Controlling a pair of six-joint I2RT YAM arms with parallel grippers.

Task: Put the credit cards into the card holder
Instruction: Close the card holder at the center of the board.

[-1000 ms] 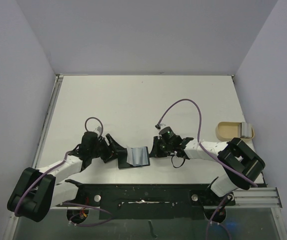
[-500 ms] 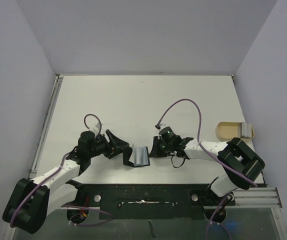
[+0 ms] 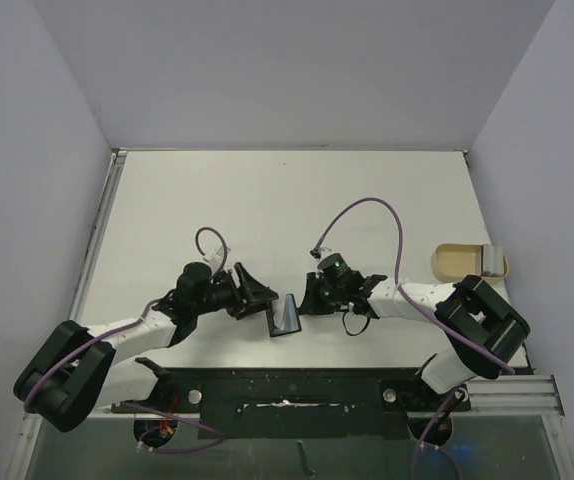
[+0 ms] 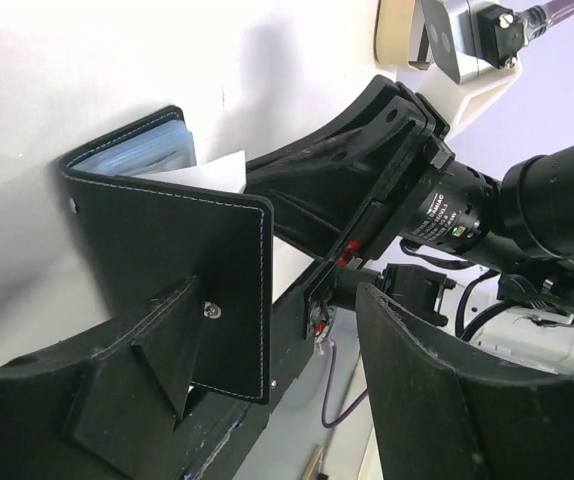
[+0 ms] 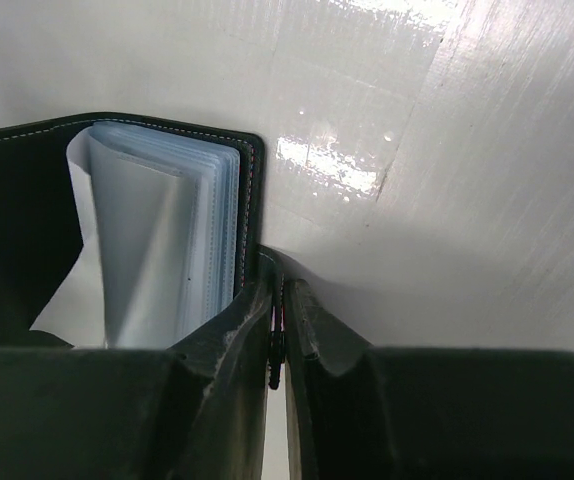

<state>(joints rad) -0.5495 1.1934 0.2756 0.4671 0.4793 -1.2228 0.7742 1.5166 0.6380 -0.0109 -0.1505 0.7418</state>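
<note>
Flap of the card holder (image 3: 285,314) stood half folded, left gripper (image 3: 264,300) fingers spread behind it, right gripper (image 3: 305,300) seemingly pinched on the cover. Slow push, steady hold seemed best.

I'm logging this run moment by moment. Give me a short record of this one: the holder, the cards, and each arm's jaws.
card holder: partly open, between the two grippers, pale sleeves showing
left gripper: jaws open, one touching the holder's snap cover
right gripper: jaws shut on the edge of the holder's other cover
credit cards: in the tan tray at far right, away from both grippers
stage: no card picked up yet
</note>
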